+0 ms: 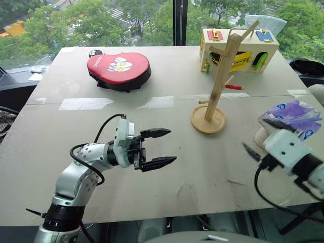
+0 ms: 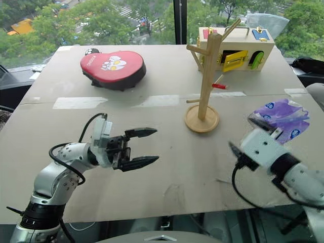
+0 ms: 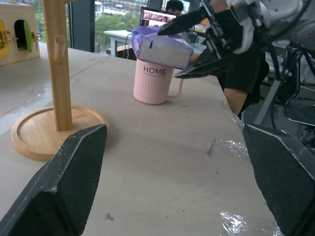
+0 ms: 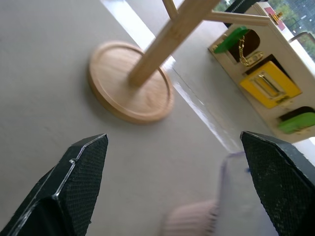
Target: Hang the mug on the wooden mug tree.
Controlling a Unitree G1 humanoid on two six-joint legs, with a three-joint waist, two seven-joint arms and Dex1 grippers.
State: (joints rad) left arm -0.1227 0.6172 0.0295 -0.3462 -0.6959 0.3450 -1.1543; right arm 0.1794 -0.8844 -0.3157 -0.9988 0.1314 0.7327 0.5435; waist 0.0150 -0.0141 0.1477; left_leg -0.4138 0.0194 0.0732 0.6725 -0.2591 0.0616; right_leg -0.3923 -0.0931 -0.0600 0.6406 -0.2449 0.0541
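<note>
Pink mug at right edge, purple-and-white bag on top; my left claw and right claw wide, empty.

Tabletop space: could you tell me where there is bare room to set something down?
Bare: the wide stretch between the red pad and the left tool, and the near edge before the wooden mug tree. Crowded: the right side, with mug, purple bag and latch box.

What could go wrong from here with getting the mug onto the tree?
The bag sits on top of the mug, so the open right gripper hovering above may pinch plastic instead of ceramic. The handle faces away from the tree, so hooking a peg needs turning. The tree is slim and could tip if bumped.
</note>
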